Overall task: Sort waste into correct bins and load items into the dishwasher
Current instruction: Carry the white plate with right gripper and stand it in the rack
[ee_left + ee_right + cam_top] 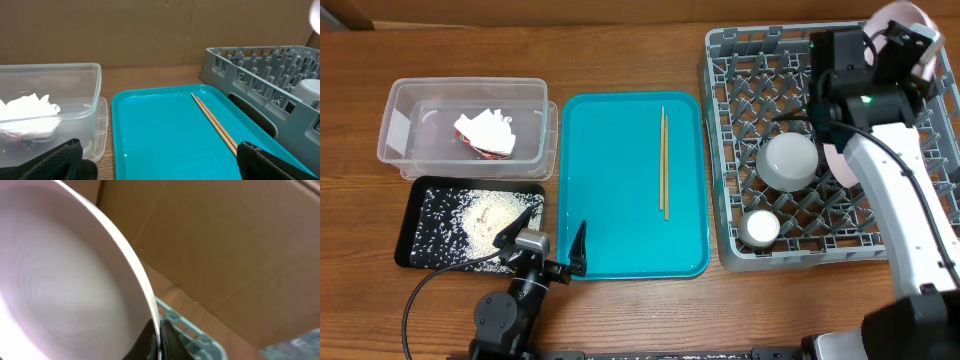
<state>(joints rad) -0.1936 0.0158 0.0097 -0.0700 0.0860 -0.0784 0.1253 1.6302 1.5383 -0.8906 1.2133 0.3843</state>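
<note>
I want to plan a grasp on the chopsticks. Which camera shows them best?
Overhead: the chopsticks lie full length, side by side, on the teal tray. The left wrist view shows them obliquely and only in part. The right wrist view shows the plate, not them.

tray (610, 180): wide open, only chopsticks (664, 160) right of middle
rack (735, 90): far left free; bowl (790, 160), cup (760, 228) mid-front; plate (60, 280) held over far right
</note>
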